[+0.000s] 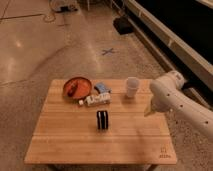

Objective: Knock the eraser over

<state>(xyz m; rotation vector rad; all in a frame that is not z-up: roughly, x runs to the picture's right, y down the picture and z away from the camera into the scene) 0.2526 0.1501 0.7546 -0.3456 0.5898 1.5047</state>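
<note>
The eraser [102,120], a small black block with thin white stripes, stands upright near the middle of the wooden table [65,145]. My gripper [149,110] hangs from the white arm [175,97] over the table's right side, to the right of the eraser and apart from it. It sits just below and right of the white cup [131,86].
An orange bowl [76,86] with something in it stands at the back left. A white bottle lies behind the eraser, with a blue item [101,88] beside it. A dark bag [123,25] lies on the floor far behind.
</note>
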